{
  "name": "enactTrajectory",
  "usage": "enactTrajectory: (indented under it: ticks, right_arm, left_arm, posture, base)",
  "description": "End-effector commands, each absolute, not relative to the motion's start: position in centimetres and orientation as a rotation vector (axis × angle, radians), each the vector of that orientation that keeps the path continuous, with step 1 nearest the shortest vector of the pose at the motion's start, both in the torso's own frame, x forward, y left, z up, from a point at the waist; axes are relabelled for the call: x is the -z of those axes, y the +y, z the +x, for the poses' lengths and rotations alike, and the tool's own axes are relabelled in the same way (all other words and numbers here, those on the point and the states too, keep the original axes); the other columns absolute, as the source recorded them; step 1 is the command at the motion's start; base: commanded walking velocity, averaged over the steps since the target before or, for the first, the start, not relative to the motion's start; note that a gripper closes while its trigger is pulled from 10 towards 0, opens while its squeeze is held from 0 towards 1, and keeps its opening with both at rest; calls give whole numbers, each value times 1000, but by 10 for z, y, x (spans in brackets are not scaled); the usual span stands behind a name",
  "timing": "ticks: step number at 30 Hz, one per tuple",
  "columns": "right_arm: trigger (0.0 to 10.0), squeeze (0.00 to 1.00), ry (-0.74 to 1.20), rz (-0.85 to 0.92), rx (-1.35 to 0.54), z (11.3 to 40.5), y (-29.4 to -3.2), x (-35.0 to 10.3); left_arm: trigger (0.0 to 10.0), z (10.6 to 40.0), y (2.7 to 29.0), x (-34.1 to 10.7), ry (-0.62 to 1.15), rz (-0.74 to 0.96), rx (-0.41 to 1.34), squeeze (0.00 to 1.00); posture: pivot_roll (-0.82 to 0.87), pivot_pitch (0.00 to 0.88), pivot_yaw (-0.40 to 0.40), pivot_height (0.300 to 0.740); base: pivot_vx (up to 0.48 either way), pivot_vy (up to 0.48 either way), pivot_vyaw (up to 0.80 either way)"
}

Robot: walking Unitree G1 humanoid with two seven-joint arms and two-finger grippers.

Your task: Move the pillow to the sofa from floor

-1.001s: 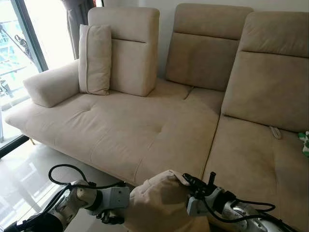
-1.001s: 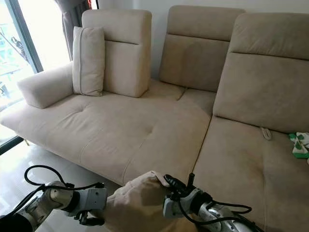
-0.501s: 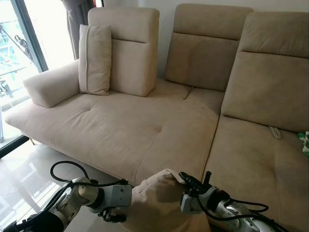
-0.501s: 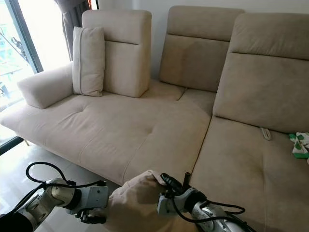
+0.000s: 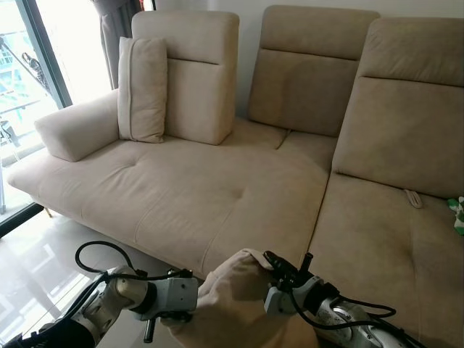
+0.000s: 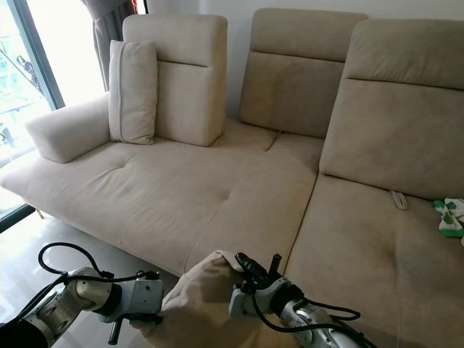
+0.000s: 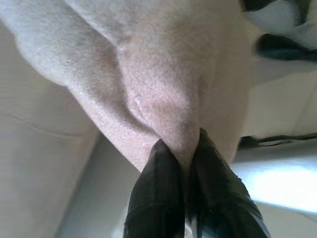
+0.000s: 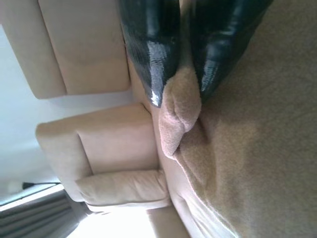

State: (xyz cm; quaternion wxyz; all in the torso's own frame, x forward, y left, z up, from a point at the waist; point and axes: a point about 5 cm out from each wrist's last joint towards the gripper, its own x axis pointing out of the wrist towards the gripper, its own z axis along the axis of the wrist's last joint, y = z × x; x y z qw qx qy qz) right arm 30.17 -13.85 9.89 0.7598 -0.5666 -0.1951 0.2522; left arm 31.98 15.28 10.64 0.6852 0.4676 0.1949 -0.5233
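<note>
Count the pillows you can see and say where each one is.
2. One pillow hangs before the sofa front edge, pinched by the left pincer and right pincer. The other pillow stands upright by the armrest. Others may be hidden.

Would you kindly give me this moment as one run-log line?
phase: carry | pillow: held off the floor before sofa | left gripper: shut on pillow fold | right gripper: shut on pillow corner | placed: not yet

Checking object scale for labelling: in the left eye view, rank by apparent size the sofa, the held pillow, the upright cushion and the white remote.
1. sofa
2. held pillow, near the camera, so unsure against 3
3. upright cushion
4. white remote
</note>
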Motion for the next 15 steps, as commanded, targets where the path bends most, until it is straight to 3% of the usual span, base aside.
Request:
enactTrajectory:
  ticks: [1,6,15]
  right_arm:
    - [10000,0,-599,-1155,-449,307,-126,-132]
    - [10000,0,-607,-1155,-444,306,-125,-133]
    - [10000,0,-631,-1151,-433,305,-123,-137]
  left_arm:
    - [10000,328,151,-113,384,1089,1106,0]
    - [10000,332,151,-116,367,1106,1069,0]
    - [10000,340,152,-128,315,1140,996,0]
  posture:
    - [19,0,8,573]
    - [17,0,5,573]
    - [16,0,-1,581]
  base:
    - [0,0,0]
    - [0,0,0]
    - [0,0,-486]
